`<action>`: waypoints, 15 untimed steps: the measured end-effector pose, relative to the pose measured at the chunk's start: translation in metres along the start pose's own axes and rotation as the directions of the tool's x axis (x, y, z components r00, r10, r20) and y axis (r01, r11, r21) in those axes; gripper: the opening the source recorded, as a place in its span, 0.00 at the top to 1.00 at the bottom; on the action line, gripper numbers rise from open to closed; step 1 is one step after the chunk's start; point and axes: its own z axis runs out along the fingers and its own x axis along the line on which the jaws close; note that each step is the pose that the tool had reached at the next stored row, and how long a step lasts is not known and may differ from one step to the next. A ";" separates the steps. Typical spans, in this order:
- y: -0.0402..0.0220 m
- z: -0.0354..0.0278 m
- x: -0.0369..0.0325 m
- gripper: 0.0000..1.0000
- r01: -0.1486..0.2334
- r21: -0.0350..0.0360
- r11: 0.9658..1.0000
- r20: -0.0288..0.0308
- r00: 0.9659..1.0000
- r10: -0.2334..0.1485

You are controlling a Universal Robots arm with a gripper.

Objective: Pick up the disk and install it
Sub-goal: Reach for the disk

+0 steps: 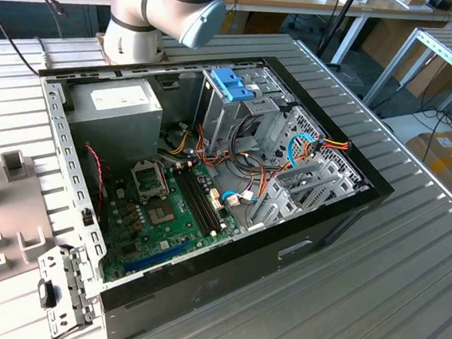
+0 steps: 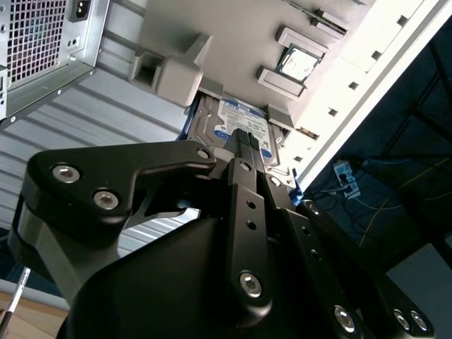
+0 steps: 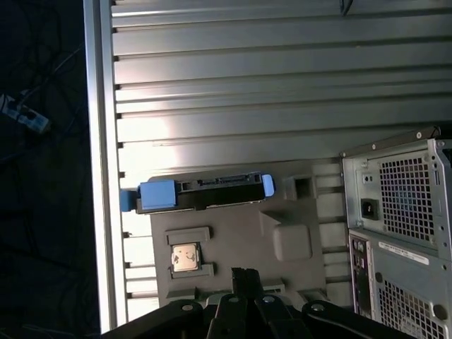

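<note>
Hovering over the grey tray (image 3: 233, 233) beside the open computer case (image 1: 209, 176), I judge that I am at the pick-up step. Nothing is grasped and the install has not begun.

My end effector (image 3: 245, 272) looks drawn together at its tip with nothing between, in both wrist views.

The disk (image 3: 212, 192) stands on edge in a slot of the tray. Its blue end tab (image 3: 157, 194) points toward the edge of the bench (image 3: 247, 70), and its other end points toward the back of the case. A small square chip (image 3: 186, 257) sits in a pocket of the same tray, just beside the disk.

In the second wrist view the end effector (image 2: 247, 138) lines up over the middle of the disk (image 2: 240, 123), across its labelled face. I read it as above the disk and apart from it. How much air is left I cannot tell.

As I judge it, the grasp calls for opening wide enough to span the disk across its blue rails. It also calls for coming down square to the tray so that the tip clears the slot walls and misses the chip. The case stands right beside the tray, but the disk will need a firm, level hold for the carry.
</note>
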 end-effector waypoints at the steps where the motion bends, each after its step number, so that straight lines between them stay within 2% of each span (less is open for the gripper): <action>1: 0.0003 0.0000 0.0007 0.89 0.000 0.000 1.000 0.000 1.000 0.000; 8: 0.0022 0.0005 0.0090 0.89 0.000 0.000 1.000 0.000 1.000 0.000; 15: 0.0022 0.0005 0.0103 0.89 0.000 0.000 1.000 0.000 1.000 0.000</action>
